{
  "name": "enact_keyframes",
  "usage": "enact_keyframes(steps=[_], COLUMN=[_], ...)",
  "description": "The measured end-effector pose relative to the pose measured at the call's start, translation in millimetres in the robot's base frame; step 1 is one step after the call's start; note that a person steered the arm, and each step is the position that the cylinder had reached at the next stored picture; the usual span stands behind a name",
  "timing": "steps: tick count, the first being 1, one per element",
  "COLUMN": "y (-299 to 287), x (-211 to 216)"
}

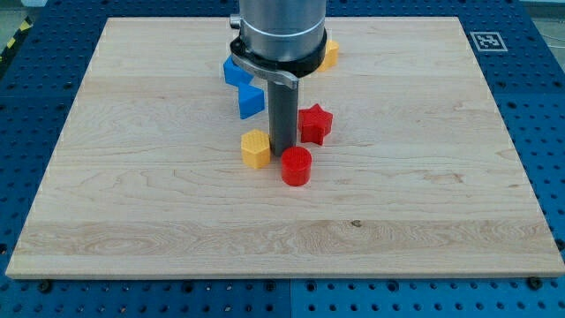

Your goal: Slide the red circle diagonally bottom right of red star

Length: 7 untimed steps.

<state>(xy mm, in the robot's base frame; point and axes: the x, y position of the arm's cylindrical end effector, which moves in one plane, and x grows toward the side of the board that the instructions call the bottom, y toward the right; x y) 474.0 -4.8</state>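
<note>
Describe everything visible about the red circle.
The red circle is a short, upright cylinder of glossy, plastic-looking red, flat top facing up. It stands on the wooden board near its middle, below and slightly left of the red star, right of the yellow block. My tip sits at its upper-left edge, apparently touching.

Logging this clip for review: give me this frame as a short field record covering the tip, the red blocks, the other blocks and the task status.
tip: my tip on the wooden board, just above the red circle, between yellow block and red star
red circle: below and slightly left of the red star
red star: right of the rod
yellow block: left of the tip
blue blocks: at the view's top, left of the rod
orange block: partly hidden behind the arm
task status: circle not yet bottom right of star
</note>
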Motion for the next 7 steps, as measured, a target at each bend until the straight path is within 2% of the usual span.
enact_keyframes(steps=[4,6,7], y=[-23.9,-23.9,-23.9], x=[21.3,65.5,65.2])
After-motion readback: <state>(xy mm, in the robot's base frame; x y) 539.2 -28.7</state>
